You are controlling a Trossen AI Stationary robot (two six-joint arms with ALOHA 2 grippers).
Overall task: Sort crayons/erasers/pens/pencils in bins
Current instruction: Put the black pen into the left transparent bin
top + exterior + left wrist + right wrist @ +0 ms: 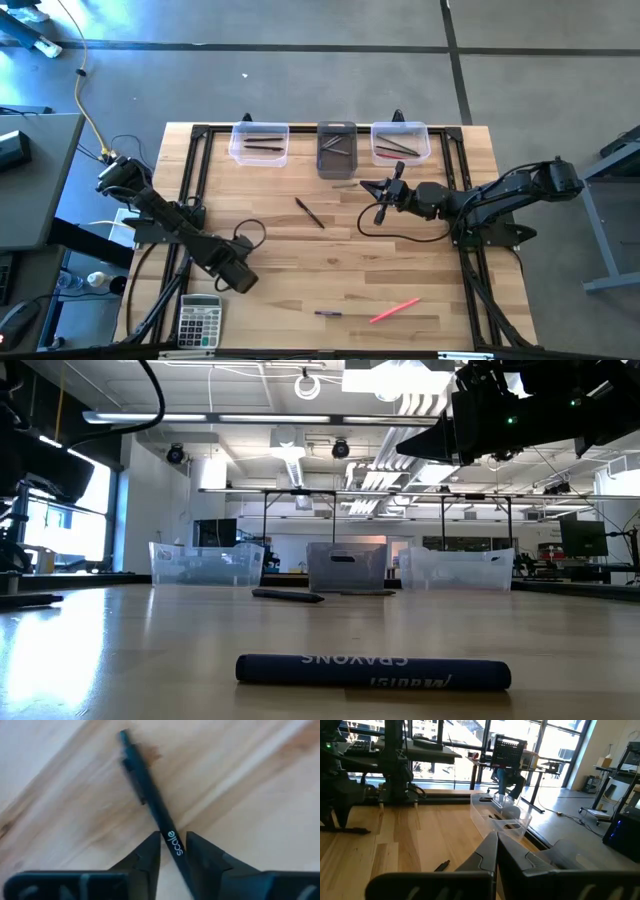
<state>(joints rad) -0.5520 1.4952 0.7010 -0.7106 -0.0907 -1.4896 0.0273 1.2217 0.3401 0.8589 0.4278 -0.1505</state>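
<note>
Left gripper [172, 842]: I find the jaws narrowly apart, one finger on each side of a black pen [150, 795] that lies flat on the wooden table [300, 260]. A sliver of wood shows between the pen and one finger, so I do not record it as clamped. The pen's printed end lies between the fingertips and the rest of its barrel runs forward of them. In the high view this gripper sits at lower left of the frame, above the grey calculator [199, 320], and the arm hides the pen from overhead.

Right gripper [496, 842]: jaws together, fingertips meeting, and I see nothing between them. In the high view it sits right of centre, just below the gap between the middle and right bins, pointing toward the left of the frame.

Bins: three in a row along the top edge of the table in the high view. These are the clear left bin [233, 145], the dark middle bin [322, 160] and the clear right bin [426, 145]. Each has dark sticks inside.

Loose items in the high view:
- A second black pen [309, 212] lies aslant near the centre of the table.
- A pink stick [394, 311] lies at lower centre-right.
- A short purple stick [328, 313] lies near the pink stick, to its left.
</note>
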